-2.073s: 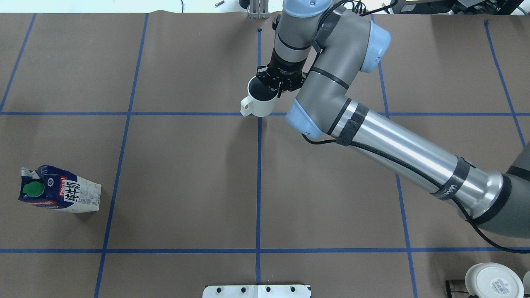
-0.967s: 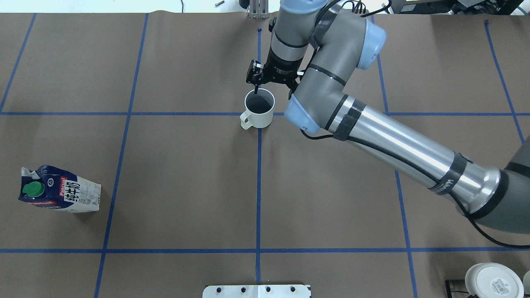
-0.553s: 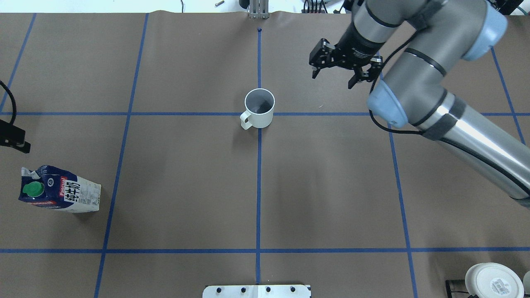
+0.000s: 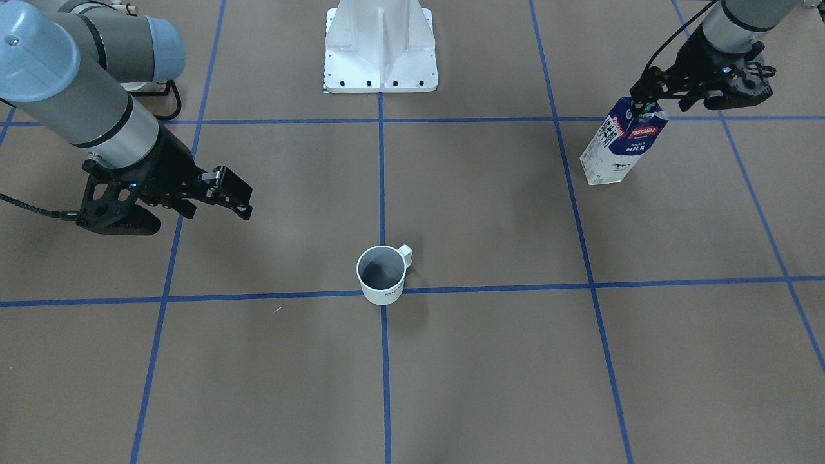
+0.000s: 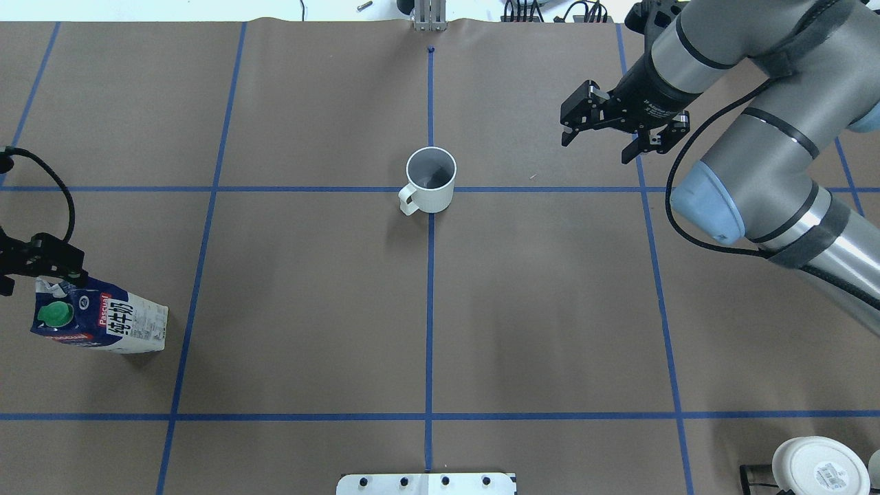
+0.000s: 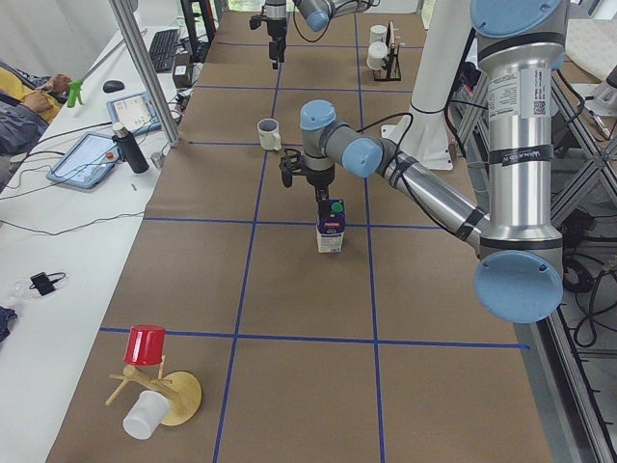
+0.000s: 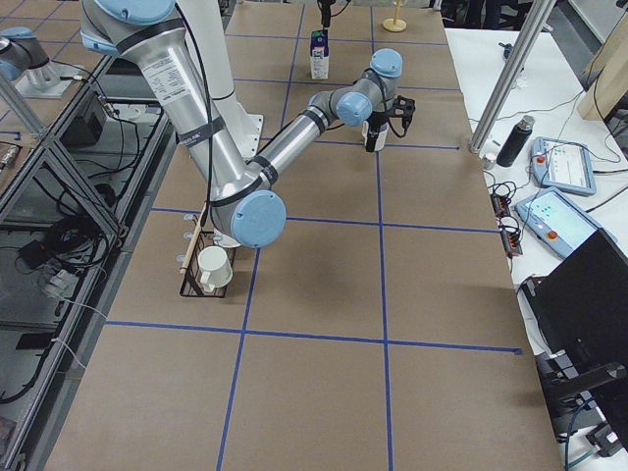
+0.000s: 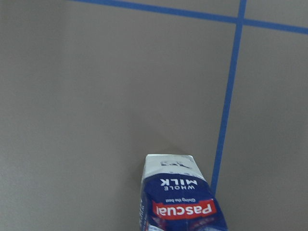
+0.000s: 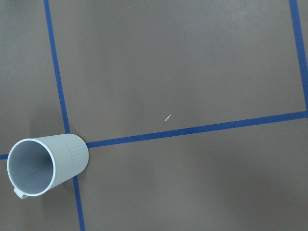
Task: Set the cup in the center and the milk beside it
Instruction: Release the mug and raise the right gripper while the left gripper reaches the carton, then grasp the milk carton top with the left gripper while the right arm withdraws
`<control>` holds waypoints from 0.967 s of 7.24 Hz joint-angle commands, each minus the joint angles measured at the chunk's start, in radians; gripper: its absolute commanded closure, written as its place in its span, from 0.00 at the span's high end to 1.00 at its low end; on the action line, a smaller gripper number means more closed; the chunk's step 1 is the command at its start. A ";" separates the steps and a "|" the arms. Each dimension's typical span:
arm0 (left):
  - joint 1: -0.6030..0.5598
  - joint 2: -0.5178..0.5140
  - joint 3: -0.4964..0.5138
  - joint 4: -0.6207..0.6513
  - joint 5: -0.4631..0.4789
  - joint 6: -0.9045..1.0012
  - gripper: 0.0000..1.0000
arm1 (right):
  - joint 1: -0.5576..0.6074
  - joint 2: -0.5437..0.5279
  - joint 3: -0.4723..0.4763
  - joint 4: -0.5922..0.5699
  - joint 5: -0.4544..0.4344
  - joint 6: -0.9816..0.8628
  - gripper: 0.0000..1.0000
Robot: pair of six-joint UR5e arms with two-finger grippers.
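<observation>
The white cup (image 5: 430,182) stands upright on the center tape crossing (image 5: 430,190), handle toward the robot's left; it also shows in the front view (image 4: 381,274) and the right wrist view (image 9: 41,163). My right gripper (image 5: 597,148) is open and empty, off to the cup's right and clear of it. The navy-and-white milk carton (image 5: 103,323) stands far left but well in from the table edge, green cap on top. My left gripper (image 4: 683,96) hovers open just above the carton's top (image 4: 622,145), with one finger near the gable. The left wrist view shows the carton (image 8: 180,202) below.
A white mug with a sticker on its base (image 5: 818,467) sits on a rack at the near right corner. The robot's white base plate (image 5: 426,483) is at the near edge. A red cup on a wooden stand (image 6: 145,345) stands at the left end.
My right gripper opened, let go of the cup at the crossing, rose and moved away to the right. My left gripper came in from the left edge to above the carton.
</observation>
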 commanded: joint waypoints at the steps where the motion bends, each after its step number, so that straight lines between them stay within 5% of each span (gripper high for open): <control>1: 0.016 -0.008 0.029 -0.020 0.001 0.004 0.98 | -0.023 -0.022 0.004 0.001 -0.034 -0.001 1.00; 4: 0.021 -0.009 0.116 -0.115 0.009 0.001 0.98 | 0.009 -0.068 0.023 -0.001 -0.041 -0.004 1.00; 7: 0.096 -0.012 0.109 -0.116 0.009 -0.057 0.98 | 0.050 -0.203 0.141 -0.002 -0.047 -0.073 1.00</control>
